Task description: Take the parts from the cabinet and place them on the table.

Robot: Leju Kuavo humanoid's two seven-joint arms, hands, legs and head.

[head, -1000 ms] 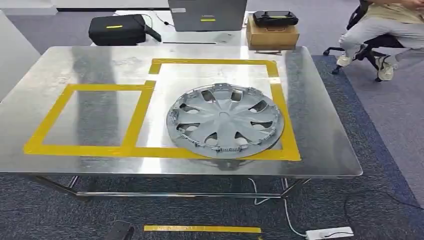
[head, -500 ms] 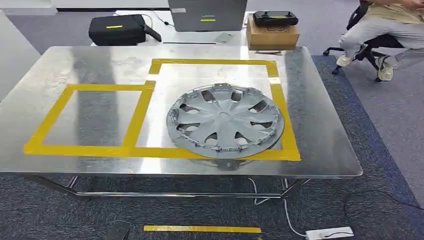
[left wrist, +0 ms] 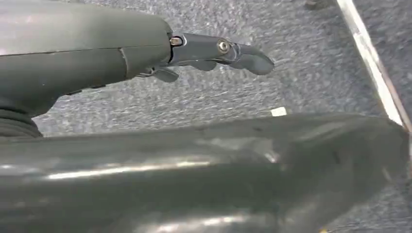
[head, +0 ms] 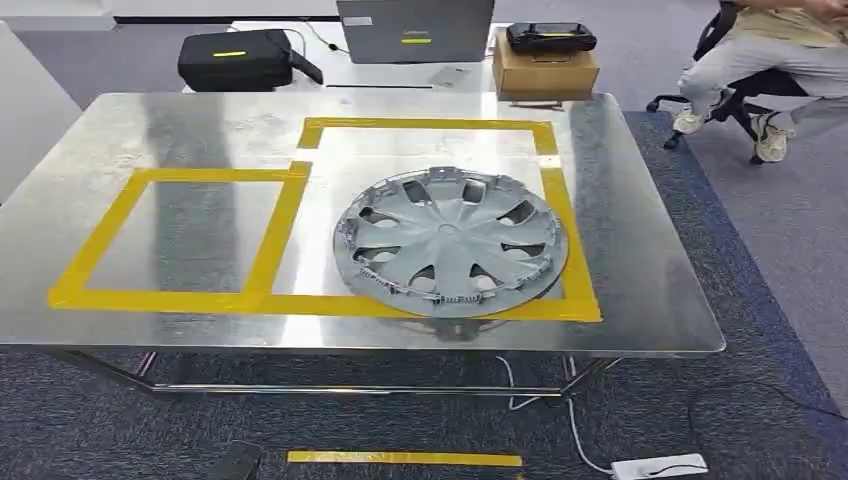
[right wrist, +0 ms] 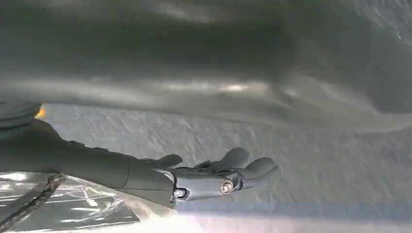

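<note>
Across the middle of the head view spreads a steel table [head: 640, 250], its brushed top marked with two squares of yellow tape [head: 275, 235]: a smaller one toward nine o'clock and a larger one sharing its side toward three o'clock. Blue-grey carpet [head: 760, 400] runs around and under the table, with a short yellow strip [head: 405, 458] on the floor at six o'clock and a white power strip [head: 660, 466] with its cable at about five o'clock. Beyond the far edge, toward twelve o'clock, a second surface carries an open laptop [head: 415, 30], a black case [head: 235, 58] at eleven o'clock and a cardboard box [head: 545, 68] with a black device on top at one o'clock. A person [head: 770, 60] sits in an office chair at two o'clock. The hubcap [head: 450, 243], a round silver-grey part, lies flat and face down inside the larger square, toward its five o'clock corner, its rim overlapping the near and right tape lines; being round it has no long axis, and its spokes fan out evenly from the centre. In the wrist views the left hand [left wrist: 214, 53] and right hand [right wrist: 218, 177] hang over carpet, fingers stretched out nearly straight and slightly apart, with nothing in either.
</note>
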